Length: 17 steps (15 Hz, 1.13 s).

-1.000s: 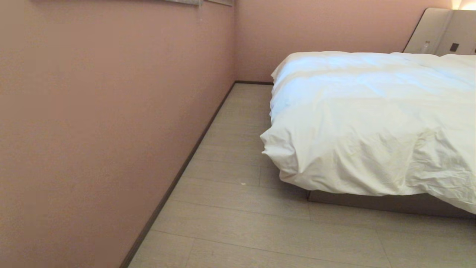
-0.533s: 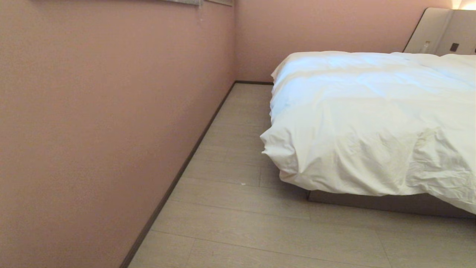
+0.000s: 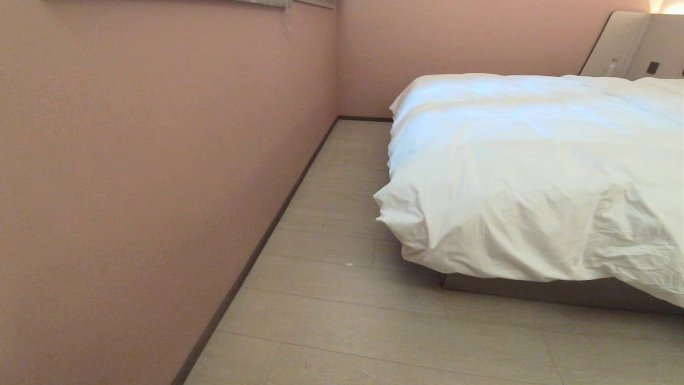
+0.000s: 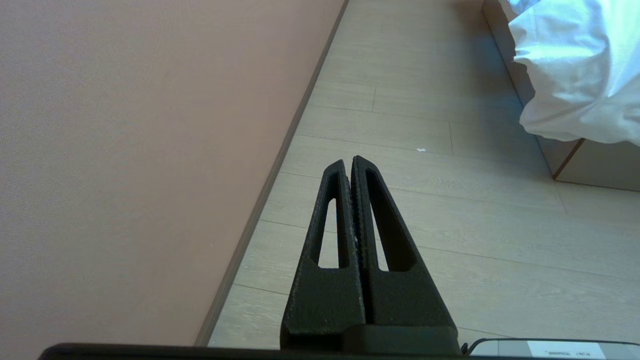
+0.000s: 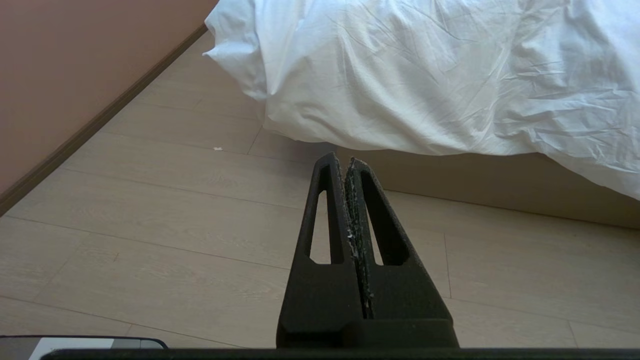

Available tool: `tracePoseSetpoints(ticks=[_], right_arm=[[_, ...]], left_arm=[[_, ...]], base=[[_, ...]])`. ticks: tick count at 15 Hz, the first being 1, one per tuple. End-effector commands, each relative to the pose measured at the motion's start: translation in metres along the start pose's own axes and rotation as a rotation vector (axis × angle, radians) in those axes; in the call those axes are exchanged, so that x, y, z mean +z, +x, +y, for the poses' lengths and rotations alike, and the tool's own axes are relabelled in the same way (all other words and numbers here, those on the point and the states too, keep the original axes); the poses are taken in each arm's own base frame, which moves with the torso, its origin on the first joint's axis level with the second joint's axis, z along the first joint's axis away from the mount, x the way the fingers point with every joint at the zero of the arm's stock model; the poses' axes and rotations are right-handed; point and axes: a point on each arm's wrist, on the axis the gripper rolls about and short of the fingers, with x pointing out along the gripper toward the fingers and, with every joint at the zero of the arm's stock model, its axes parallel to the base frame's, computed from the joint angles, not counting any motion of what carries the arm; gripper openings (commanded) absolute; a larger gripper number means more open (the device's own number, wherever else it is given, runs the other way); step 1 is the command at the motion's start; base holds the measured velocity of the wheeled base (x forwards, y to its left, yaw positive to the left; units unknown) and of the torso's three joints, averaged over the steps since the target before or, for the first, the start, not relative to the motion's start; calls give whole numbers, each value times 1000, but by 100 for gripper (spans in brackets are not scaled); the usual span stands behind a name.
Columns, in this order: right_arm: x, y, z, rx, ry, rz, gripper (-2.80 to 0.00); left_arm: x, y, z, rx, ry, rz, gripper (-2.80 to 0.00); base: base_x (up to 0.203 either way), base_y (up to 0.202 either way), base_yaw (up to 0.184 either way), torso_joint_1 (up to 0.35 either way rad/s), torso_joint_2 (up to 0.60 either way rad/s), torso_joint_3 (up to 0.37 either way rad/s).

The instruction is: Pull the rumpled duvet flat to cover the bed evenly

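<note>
Soft, bulky duvet (image 3: 534,176) overhanging bed (image 3: 534,293): best pinched at corner (image 3: 387,206); left gripper (image 4: 348,162), right gripper (image 5: 340,161) pressed together, empty.

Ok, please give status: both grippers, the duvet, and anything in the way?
Left gripper shut, empty, over floor. Right gripper shut, empty, short of the bed. Duvet rumpled, corner overhanging the base. Nothing in the way.

Pink-brown wall (image 3: 160,160) runs along the left and meets a second wall (image 3: 454,43) at a corner. Dark skirting board (image 3: 251,256) at the base. Pale wood-plank floor (image 3: 347,321). Beige padded panel (image 3: 620,45) far right; warm light (image 3: 668,6) above it.
</note>
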Motion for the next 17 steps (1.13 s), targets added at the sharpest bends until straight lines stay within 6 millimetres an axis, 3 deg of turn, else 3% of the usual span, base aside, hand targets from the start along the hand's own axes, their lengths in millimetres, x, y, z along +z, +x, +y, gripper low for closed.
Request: tracePoseSetpoints(ticks=[1, 17], right_arm=[[0, 0, 0, 2, -4, -1, -280], [0, 0, 0, 0, -1, -1, -280]], left_arm=[[0, 0, 0, 0, -1, 0, -280], [0, 0, 0, 0, -1, 0, -280]], base=[[0, 0, 0, 0, 0, 0], [0, 0, 0, 0, 0, 0]])
